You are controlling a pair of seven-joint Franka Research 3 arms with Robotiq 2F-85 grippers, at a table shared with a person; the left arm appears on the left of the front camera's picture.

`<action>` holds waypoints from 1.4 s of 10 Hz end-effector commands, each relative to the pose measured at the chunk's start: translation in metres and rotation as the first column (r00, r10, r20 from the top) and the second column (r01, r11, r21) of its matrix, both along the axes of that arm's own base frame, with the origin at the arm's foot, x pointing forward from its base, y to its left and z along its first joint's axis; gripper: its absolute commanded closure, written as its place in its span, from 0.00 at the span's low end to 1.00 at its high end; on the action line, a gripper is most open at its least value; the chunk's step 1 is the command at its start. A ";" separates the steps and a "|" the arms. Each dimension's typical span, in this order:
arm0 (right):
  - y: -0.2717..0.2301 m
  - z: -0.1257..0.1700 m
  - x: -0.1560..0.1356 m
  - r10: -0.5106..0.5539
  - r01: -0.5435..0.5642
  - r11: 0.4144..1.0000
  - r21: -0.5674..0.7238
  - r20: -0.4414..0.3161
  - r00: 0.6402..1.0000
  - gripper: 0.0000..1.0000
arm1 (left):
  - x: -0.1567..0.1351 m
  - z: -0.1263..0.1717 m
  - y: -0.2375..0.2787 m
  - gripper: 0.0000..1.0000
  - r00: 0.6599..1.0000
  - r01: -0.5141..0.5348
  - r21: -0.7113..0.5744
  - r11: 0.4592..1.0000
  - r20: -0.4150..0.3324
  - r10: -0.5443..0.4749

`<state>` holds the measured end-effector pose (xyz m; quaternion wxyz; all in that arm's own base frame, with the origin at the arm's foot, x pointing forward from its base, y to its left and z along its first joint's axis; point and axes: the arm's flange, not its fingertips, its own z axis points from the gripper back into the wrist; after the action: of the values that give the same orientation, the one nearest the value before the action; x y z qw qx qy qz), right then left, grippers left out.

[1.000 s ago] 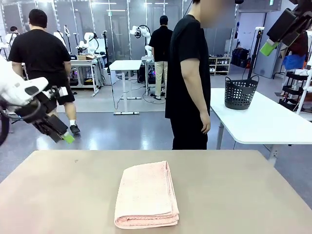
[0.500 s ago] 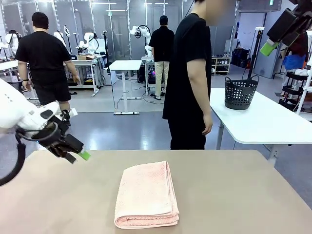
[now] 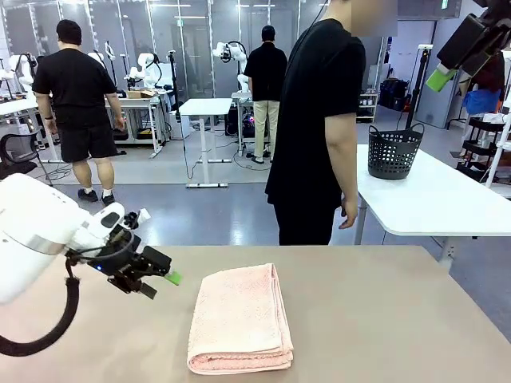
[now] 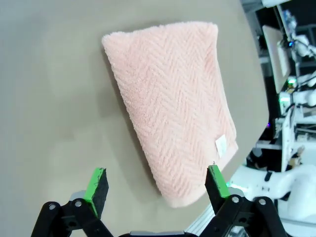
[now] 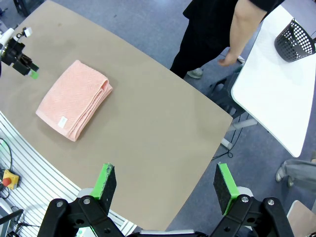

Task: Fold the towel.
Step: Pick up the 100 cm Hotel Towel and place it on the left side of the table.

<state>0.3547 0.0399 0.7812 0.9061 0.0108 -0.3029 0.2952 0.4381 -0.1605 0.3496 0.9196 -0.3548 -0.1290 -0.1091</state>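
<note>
- Front view: a salmon-pink terry towel with herringbone weave [image 3: 240, 319] lies folded at lower centre on the tan counter [image 3: 383, 319].
- Left end effector [image 3: 162, 282], at left of frame, hangs wide open and empty just beside the towel's left edge.
- Right end effector [image 3: 447, 68], upper right, is open, empty, well apart.
- Likely best: pinch one towel edge squarely, gathering all layers.

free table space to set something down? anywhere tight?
Bare table runs from the folded towel to the right edge, and along the far edge toward the person. Left of the towel is tighter: the open left claw hangs close to it. Right claw is high, clear.
</note>
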 end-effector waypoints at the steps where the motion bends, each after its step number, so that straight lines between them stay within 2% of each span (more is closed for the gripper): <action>1: -0.001 -0.001 0.000 0.001 -0.001 1.000 -0.001 0.000 1.000 0.00 | 0.003 -0.022 -0.011 0.00 0.997 -0.053 -0.020 0.998 0.051 0.054; 3: -0.001 -0.001 0.000 0.001 -0.001 1.000 -0.001 0.000 1.000 0.00 | 0.003 -0.047 -0.019 0.00 0.998 -0.053 -0.085 0.995 -0.037 0.050; 6: -0.001 -0.001 0.000 0.001 -0.001 1.000 -0.001 0.000 1.000 0.00 | 0.002 -0.070 -0.027 0.00 0.997 -0.068 -0.077 0.995 -0.053 0.065; 7: -0.001 -0.001 0.000 0.001 -0.001 1.000 -0.001 0.000 1.000 0.00 | 0.003 -0.077 -0.028 0.00 0.996 -0.051 -0.106 0.993 -0.084 0.042; 10: -0.001 -0.001 0.000 0.001 -0.001 1.000 -0.001 0.000 1.000 0.00 | -0.002 -0.082 -0.040 0.00 0.991 -0.010 -0.192 0.981 -0.132 -0.016; 13: -0.001 -0.001 0.000 0.001 -0.001 1.000 -0.001 0.000 1.000 0.00 | -0.001 -0.083 -0.048 0.00 0.989 -0.020 -0.224 0.974 -0.145 -0.013; 14: -0.001 -0.001 0.000 0.001 -0.001 1.000 -0.001 0.000 1.000 0.00 | 0.002 -0.084 -0.052 0.00 0.985 -0.032 -0.241 0.970 -0.171 -0.010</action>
<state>0.3547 0.0399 0.7812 0.9061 0.0108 -0.3029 0.2952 0.4338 -0.2071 0.2733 0.8873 -0.4527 -0.0602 -0.0640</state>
